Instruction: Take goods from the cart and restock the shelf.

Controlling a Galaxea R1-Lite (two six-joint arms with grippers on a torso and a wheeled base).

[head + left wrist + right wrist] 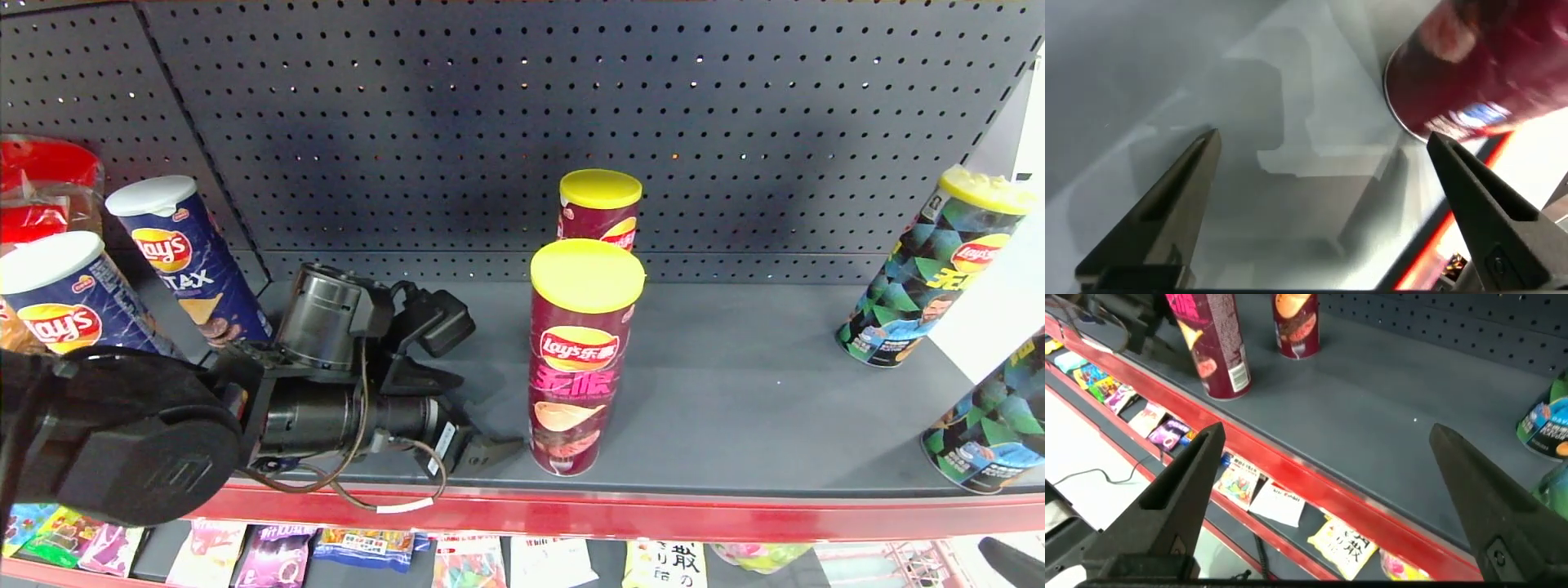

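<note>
While both pairs of my jaws stand wide apart with nothing between them, the nearest thing to my left gripper (1323, 159) is the grey shelf (735, 392), right under its fingers. Just off one fingertip stands the front red can (580, 359), upright with a yellow lid, close to the shelf's red lip (653, 516). I cannot tell whether the tip touches it. Farther ahead of these jaws, hard by the pegboard (490, 122), a second red can (600, 211) stands upright behind the first. Back beside my left arm, away from the jaws' opening, two blue cans (184, 253) stand with white lids.

My right gripper (1328, 437) hangs out in front of the red lip, well apart from both red cans. Below its jaws, snack packets (1282, 502) lie on the lower tier. Past the lip the shelf runs on ahead of the jaws. Off to one side, near one fingertip's line, green cans (1547, 429) stand at the shelf's far end.
</note>
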